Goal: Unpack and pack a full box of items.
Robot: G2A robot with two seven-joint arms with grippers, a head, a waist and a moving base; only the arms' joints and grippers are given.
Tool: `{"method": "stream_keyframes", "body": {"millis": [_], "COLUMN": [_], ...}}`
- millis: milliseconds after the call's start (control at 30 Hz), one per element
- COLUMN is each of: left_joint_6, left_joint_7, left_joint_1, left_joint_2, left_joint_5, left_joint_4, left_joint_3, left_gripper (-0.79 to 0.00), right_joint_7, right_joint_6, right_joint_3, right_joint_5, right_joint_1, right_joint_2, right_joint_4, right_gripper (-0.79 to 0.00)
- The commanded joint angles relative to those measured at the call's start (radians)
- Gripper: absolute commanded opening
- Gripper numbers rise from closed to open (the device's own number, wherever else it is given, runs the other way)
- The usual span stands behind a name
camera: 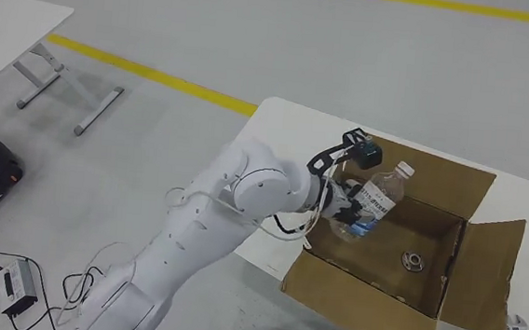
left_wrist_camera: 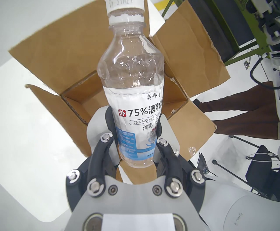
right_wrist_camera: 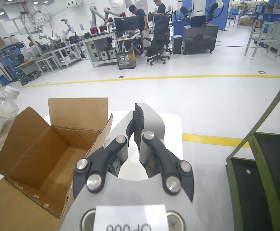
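The open cardboard box stands on the white tabletop with its flaps spread, and a small round ring lies on its floor. Over the box, the left hand is clamped on the lower part of a clear bottle. Beside the box, the right hand is closed, pads together.
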Motion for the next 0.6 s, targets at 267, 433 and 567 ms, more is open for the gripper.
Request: {"method": "stream_keyframes", "body": {"millis": [267,433,567], "left_joint_6": [0.169,0.209,0.217], "left_joint_7": [-0.059,-0.051,-0.052], "left_joint_1": [-0.067,-0.083,-0.09], "left_joint_2": [-0.019,-0.023,-0.024], "left_joint_5": [-0.039,-0.05,-0.075], "left_joint_4": [0.093,0.152,0.173], "left_joint_3": [0.109,0.126,0.124], "left_gripper": [-0.785,-0.785,-0.785], "right_joint_7": [0.0,0.0,0.0], "right_joint_6": [0.0,0.0,0.0], "right_joint_3": [0.0,0.0,0.0], "right_joint_5": [0.0,0.0,0.0], "right_joint_1": [0.0,0.0,0.0], "right_joint_2": [0.0,0.0,0.0], "right_joint_4": [0.0,0.0,0.0], "right_gripper": [-0.785,-0.785,-0.785]}}
